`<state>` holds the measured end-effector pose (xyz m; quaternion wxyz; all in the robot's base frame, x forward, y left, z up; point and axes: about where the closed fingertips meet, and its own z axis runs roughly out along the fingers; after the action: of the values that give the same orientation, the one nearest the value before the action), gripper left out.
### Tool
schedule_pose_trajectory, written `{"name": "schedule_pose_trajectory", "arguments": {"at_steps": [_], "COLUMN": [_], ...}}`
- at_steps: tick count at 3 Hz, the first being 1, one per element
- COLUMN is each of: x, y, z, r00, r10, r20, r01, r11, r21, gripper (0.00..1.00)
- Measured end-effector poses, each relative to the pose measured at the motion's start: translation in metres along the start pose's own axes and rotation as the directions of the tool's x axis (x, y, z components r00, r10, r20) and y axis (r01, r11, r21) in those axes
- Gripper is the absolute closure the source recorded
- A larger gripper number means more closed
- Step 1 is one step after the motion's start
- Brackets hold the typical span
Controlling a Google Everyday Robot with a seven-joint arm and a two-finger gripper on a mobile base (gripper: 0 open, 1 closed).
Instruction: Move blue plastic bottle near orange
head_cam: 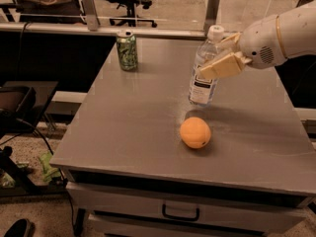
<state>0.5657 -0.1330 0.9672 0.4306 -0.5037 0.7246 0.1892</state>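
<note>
The pincer (214,56) reaches in from the right side of the view, at the end of a white arm (279,32). Its tan fingers (223,66) are pinching the blue plastic bottle (202,85) around the upper body, one finger across the front and the other behind, just below the white cap.

The bottle sits over the right-centre part of the grey worktop (123,122). It leans a little, cap towards the right and base towards the left. Its base seems to sit at or just above the worktop, though the view does not settle whether it touches.

The orange (195,132) lies on the worktop near the bottle, just in front of the bottle's base and closer to the front edge, with a small gap between the two.

A green drink can (127,50) stands upright at the far left corner of the worktop, well apart from both the bottle and the orange. Below the front edge is a drawer with a dark handle (180,214).
</note>
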Motion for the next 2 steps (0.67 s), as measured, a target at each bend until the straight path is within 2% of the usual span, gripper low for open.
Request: {"name": "schedule_pose_trajectory", "arguments": {"at_steps": [1, 2], "x": [0.0054, 0.0133], "y": [0.0105, 0.0192], "z": [0.0031, 0.0108], "r00": [1.0, 1.0], "r10": [0.001, -0.021], "r20": [0.005, -0.014], "r01": [-0.001, 0.02], "r11": [0.9993, 0.9971], "r21": [-0.038, -0.074], "gripper": [1.0, 0.74]}}
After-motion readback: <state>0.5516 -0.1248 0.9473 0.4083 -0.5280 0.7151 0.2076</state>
